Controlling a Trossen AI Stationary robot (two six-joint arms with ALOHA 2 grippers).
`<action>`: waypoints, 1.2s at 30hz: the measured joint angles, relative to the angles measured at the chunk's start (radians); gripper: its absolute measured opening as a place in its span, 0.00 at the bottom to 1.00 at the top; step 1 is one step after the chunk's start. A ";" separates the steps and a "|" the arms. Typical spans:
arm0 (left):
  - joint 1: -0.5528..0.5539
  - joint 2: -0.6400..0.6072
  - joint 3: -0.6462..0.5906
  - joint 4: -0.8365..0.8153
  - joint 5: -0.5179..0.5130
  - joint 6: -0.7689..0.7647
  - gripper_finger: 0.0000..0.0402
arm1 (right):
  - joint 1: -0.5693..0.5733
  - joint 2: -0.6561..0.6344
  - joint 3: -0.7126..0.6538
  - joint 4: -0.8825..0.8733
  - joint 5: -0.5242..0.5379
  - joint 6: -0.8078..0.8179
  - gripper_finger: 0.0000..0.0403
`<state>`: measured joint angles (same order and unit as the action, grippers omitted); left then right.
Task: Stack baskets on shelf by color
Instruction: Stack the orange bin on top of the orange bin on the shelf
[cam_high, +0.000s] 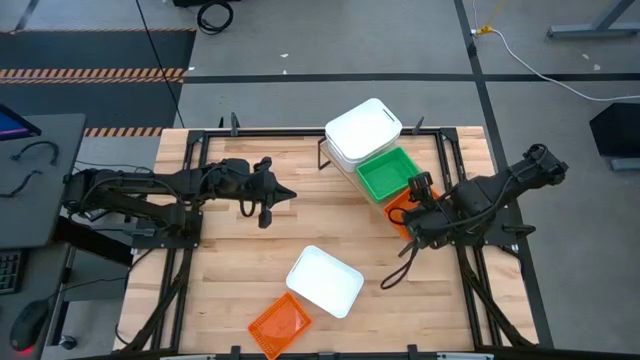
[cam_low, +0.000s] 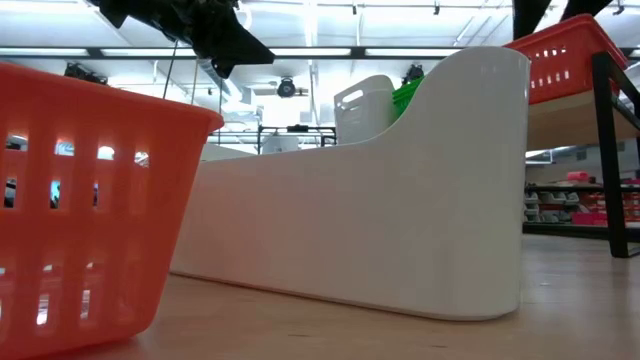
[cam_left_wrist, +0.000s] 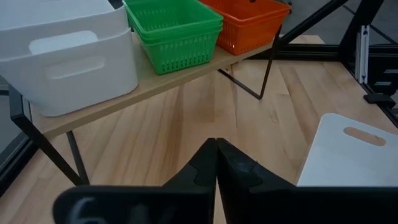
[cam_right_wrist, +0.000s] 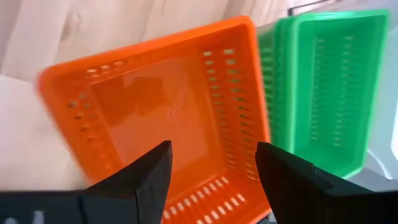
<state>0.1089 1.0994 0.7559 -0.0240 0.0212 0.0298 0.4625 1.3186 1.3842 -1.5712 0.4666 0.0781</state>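
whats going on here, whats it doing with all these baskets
The two-armed robot is sorting plastic baskets by colour onto the slanted plywood shelf. White baskets, green mesh baskets and an orange mesh basket already sit on it. The right gripper hangs open over the orange one. The left gripper is shut and empty over the tabletop. One white basket and one orange basket lie on the wooden table.
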 joint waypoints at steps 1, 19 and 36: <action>-0.001 0.000 0.000 0.000 0.000 0.000 0.04 | -0.004 0.000 0.000 0.000 0.007 -0.001 0.59; -0.179 0.042 0.007 -0.065 0.025 -0.148 0.11 | 0.009 -0.003 0.081 0.378 0.001 0.188 0.59; -0.754 0.315 0.390 -0.611 -0.090 -0.089 0.21 | -0.036 0.006 -0.182 1.146 0.042 -0.059 0.59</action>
<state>-0.6453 1.4141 1.1460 -0.6348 -0.0684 -0.0589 0.4262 1.3243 1.2022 -0.4250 0.5081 0.0188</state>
